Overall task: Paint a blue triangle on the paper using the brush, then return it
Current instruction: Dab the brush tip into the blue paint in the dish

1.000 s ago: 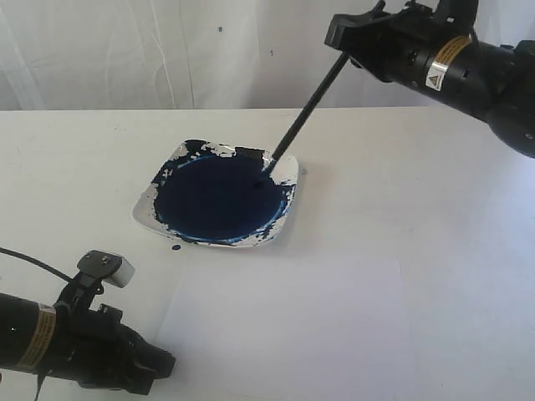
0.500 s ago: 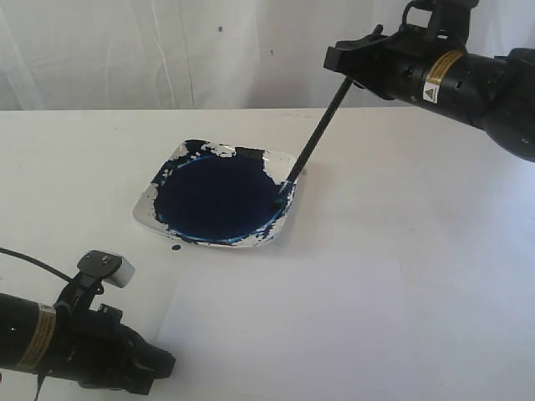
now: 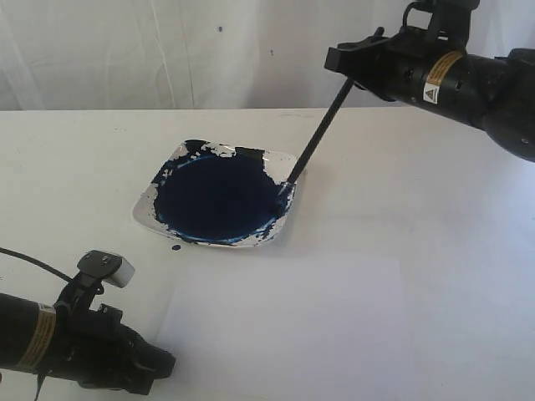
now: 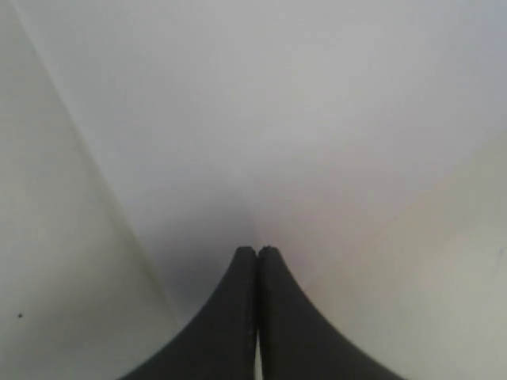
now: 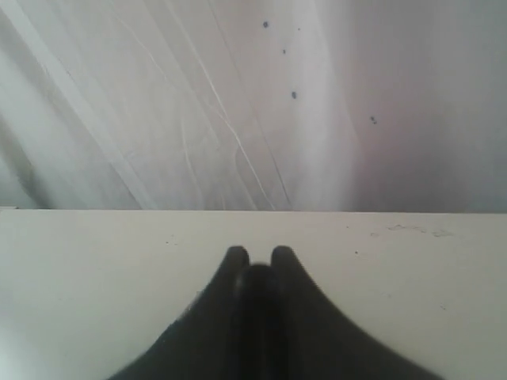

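Observation:
The brush (image 3: 316, 135) is a thin black stick slanting down from my right gripper (image 3: 345, 68), which is shut on its upper end, high above the table's back right. Its tip rests at the right rim of the paint dish (image 3: 146, 207), which is full of dark blue paint. In the right wrist view the handle's end (image 5: 259, 277) shows dark between the gripper (image 5: 259, 257) fingers. The paper (image 3: 288, 326) lies blank in front of the dish; no blue triangle shows on it. My left gripper (image 3: 165, 364) is shut and empty, low at the paper's left edge. Its wrist view shows the gripper (image 4: 256, 252) over the paper (image 4: 238, 119).
A white curtain (image 3: 167, 50) hangs behind the white table (image 3: 435, 217). A small blue drop (image 3: 175, 248) lies in front of the dish's near edge. My left arm (image 3: 50, 334) stretches along the table's front left corner.
The brush tip has slid from the paint near the dish's middle right out to the right rim. My right gripper lowered slightly. The left arm has not moved.

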`<state>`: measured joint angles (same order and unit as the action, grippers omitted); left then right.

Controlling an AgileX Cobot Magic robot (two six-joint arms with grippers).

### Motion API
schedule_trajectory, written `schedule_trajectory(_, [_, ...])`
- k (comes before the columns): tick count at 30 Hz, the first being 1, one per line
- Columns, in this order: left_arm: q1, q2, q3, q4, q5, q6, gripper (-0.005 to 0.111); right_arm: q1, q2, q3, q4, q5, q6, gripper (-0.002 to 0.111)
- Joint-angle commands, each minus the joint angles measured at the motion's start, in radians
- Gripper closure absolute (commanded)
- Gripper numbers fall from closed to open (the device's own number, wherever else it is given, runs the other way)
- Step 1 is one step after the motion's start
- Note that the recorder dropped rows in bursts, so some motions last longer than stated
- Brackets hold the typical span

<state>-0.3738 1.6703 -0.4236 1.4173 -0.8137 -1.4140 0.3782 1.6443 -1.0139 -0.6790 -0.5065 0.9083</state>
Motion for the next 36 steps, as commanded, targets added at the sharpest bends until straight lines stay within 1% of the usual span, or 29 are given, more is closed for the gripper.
schedule_trajectory(1, [-0.008,0.000,0.004,0.012,0.029,0.004,0.107,-0.010,-0.002,-0.003,0.003,-0.057,0.015,0.108])
schedule_trajectory(8, [-0.008,0.000,0.004,0.012,0.029,0.004,0.107,-0.010,-0.029,-0.003,0.003,-0.054,0.015,0.108])
schedule_trajectory(11, [-0.008,0.000,0.004,0.012,0.029,0.004,0.107,-0.010,-0.042,-0.003,-0.019,-0.031,0.056,0.108])
schedule_trajectory(18, [-0.008,0.000,0.004,0.012,0.029,0.004,0.107,-0.010,-0.048,-0.003,-0.228,-0.017,0.238,0.108])
schedule_trajectory(27, [-0.008,0.000,0.004,0.012,0.029,0.004,0.107,-0.010,-0.048,-0.003,-0.323,-0.017,0.335,0.108])
schedule_trajectory(30, [-0.008,0.000,0.004,0.012,0.029,0.004,0.107,-0.010,-0.048,-0.003,-0.340,-0.017,0.336,0.108])
schedule_trajectory(36, [-0.008,0.000,0.004,0.012,0.029,0.004,0.107,-0.010,-0.048,-0.003,-0.402,0.036,0.360,0.108])
